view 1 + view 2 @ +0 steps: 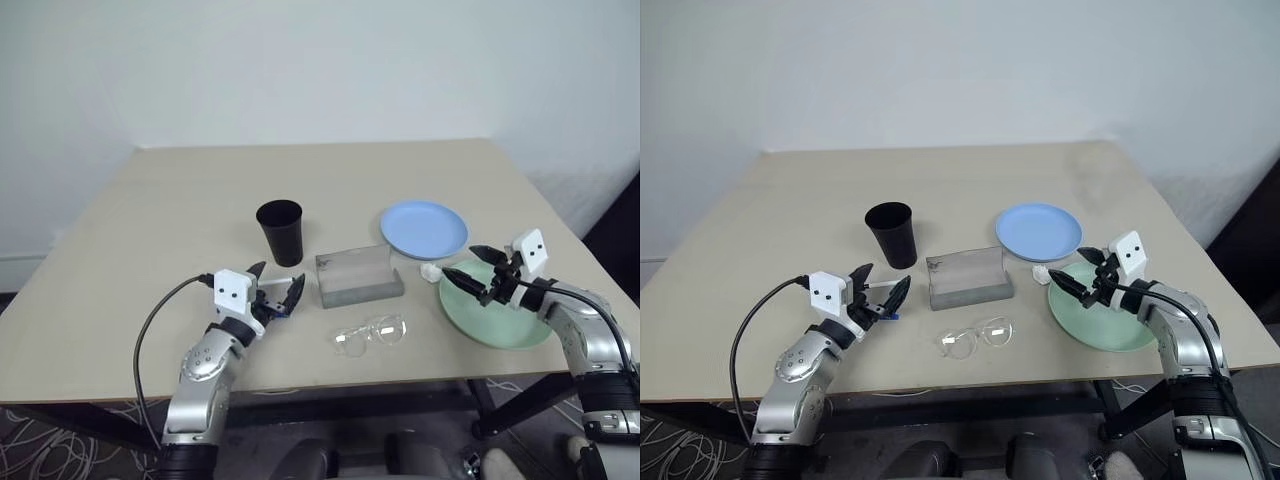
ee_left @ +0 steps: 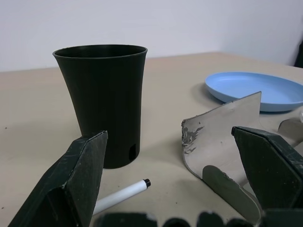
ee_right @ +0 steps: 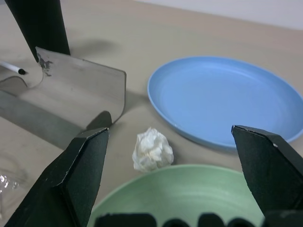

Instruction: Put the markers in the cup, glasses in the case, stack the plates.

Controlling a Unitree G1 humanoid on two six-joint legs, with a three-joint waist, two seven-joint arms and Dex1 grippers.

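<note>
On the beige desk (image 1: 180,200), the black tapered plastic cup (image 1: 279,231) is seen upright, with the grey hinged case (image 1: 358,275) lying open just beside it. Clear-framed glasses (image 1: 371,333) are spotted in front of the case. One white-barrelled marker (image 2: 120,194) lies between the spread fingers of the left end effector (image 1: 276,288), which grips nothing. The right end effector (image 1: 474,270), wide open and empty, is held over the mint green plate (image 1: 495,318); a crumpled white lump (image 3: 151,149) sits between it and the light blue plate (image 1: 424,229).
</note>
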